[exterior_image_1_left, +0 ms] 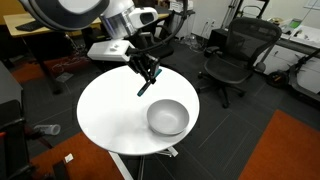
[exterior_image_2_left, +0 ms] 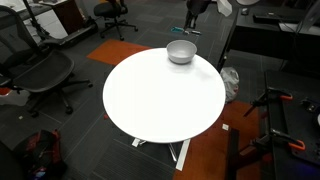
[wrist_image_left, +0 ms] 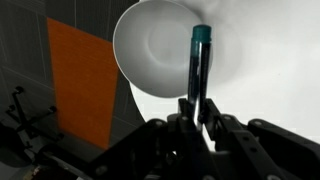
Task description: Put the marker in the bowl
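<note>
The gripper [wrist_image_left: 198, 108] is closed on the marker [wrist_image_left: 200, 65], its fingers pinching the middle of the barrel so that the teal stick, cap end outward, juts free on both sides of them. Holding it near the middle leaves both ends clear of the fingers.

In an exterior view the gripper [exterior_image_1_left: 151, 72] hangs above the table [exterior_image_1_left: 105, 125] with the marker [exterior_image_1_left: 144, 87] slanting down from it. It is raised higher than the bowl [exterior_image_1_left: 167, 118] and near it, but not clearly over its opening. That height keeps the marker's low tip clear of the bowl's rim.

In the wrist view the marker's far end lines up with the bowl [wrist_image_left: 150, 45], whose hollow looks empty. The bowl [exterior_image_2_left: 181, 52] sits near the table's edge, on the side closest to the arm, so the reach is short.

The carry seems well along. What remains, I judge, is to centre over the bowl and release; letting go too soon could drop the marker onto the table beside the bowl.
</note>
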